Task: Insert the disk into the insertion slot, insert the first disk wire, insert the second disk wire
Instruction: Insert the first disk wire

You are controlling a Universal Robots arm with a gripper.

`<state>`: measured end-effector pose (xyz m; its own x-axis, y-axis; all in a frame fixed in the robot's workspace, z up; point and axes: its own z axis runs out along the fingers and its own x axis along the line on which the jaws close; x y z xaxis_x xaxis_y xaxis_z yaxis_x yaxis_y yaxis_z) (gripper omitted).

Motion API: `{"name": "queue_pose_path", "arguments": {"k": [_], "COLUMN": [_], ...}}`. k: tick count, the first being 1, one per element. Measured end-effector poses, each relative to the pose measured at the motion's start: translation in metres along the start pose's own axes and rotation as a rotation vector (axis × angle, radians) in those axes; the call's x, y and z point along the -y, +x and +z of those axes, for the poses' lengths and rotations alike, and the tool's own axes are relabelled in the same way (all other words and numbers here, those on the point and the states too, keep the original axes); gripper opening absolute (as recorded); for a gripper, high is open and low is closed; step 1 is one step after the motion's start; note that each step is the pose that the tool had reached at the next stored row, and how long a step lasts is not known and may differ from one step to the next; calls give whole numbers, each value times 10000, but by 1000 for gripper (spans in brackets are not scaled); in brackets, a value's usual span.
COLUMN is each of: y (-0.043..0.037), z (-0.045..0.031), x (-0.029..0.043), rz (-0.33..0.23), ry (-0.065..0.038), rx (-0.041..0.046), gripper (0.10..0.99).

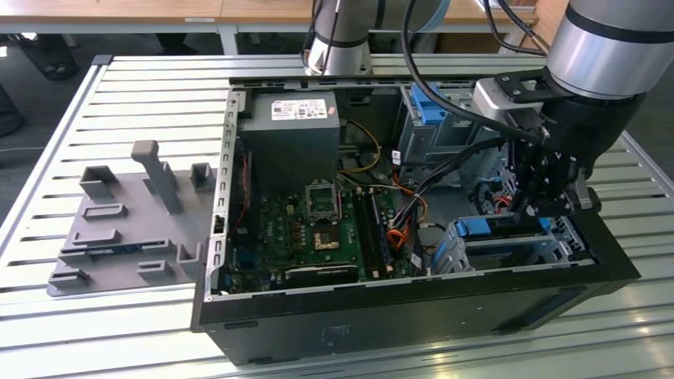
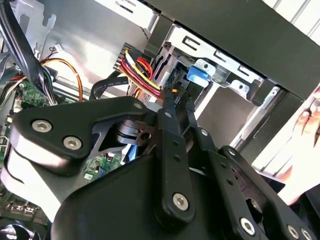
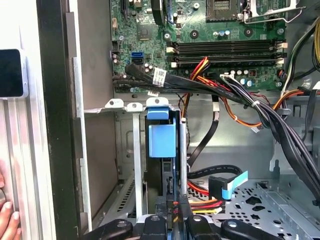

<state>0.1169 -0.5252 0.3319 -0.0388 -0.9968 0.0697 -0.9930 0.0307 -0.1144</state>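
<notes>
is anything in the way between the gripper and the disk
Nothing visible stands between them. The gripper sits close to the end of the disk, which already stands in the insertion slot. The red and yellow wires run beside the gripper, not across the gap.

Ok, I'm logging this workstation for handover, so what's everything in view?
computer case: one, black, open, on slatted table
motherboard: one, green, case floor
power supply: one, grey, inside case
disk: one, blue-framed, in insertion slot
taller cage: one, grey, blue tab, inside case
wire bundle: one, red-yellow-black, near disk
fixture tray: one, grey, exterior view's left
person's hand: one, outside case
arms: two, silver, one above case, one behind it
claw: one, black, at disk
</notes>
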Motion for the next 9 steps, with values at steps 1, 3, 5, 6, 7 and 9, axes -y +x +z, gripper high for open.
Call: {"name": "queue_pose_path", "arguments": {"k": [1,3,5,6,7,9], "y": [1,2,3,4,5,6], "z": [-12,-33,-53,-65,-76,-85], "x": [1,4,8,10,13,19], "rz": [0,-1,-2,-3,-4,-7], "ry": [-2,-6,-19,-31,-46,-85], "rx": [1,0,0,-1,-2,0], "gripper": [235,235,235,220,157,106]}}
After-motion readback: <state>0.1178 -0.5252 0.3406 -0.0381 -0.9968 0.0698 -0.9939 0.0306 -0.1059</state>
